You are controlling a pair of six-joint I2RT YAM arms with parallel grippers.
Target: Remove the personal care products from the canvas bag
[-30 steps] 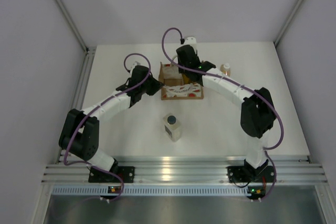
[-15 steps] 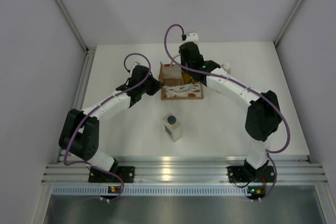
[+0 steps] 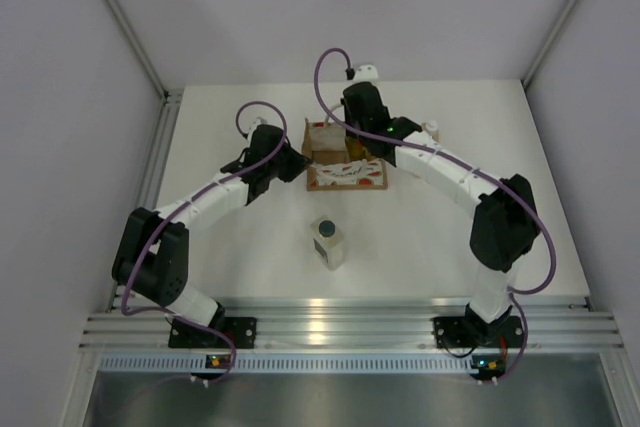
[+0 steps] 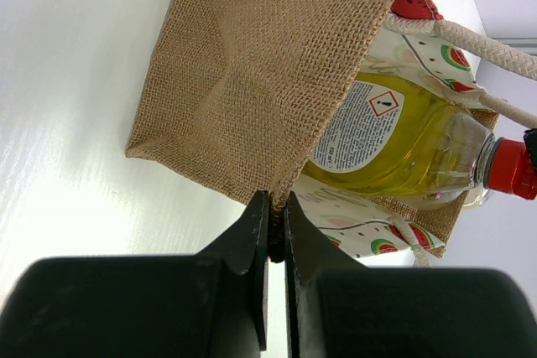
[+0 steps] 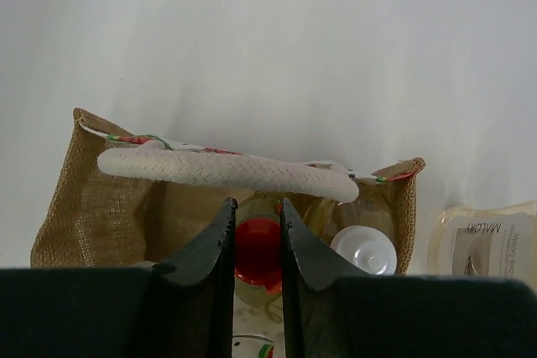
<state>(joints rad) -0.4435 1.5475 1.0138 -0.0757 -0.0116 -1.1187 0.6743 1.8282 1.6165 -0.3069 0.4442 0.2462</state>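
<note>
**Left end effector pinches the bag, right one sits at the red cap**

In the top view the canvas bag (image 3: 343,159) sits at the upper centre of the white worktop (image 3: 230,247), with both arms meeting at it.

The left end effector (image 4: 273,199) is closed on the bag's woven brown edge, and the cloth is nipped between its 2 dark fingers.

The left wrist view shows the red-capped bottle (image 4: 394,144) standing inside the bag. It is full of yellow liquid and its cap points to the right of the frame. A whitish rope handle (image 4: 470,39) crosses above it.

The right end effector (image 5: 257,203) hangs over the bag's open mouth. Its jaws stand a little apart and the red cap (image 5: 256,249) fills the gap between them. Whether they touch the cap cannot be told.

A white-capped bottle (image 5: 362,251) stands in the bag just right of the red cap.

Outside the bag, the grey-capped bottle (image 3: 328,242) stands alone at the centre of the top view, well below the bag. A small bottle (image 3: 431,131) is partly hidden behind the right arm, to the right of the bag.
</note>
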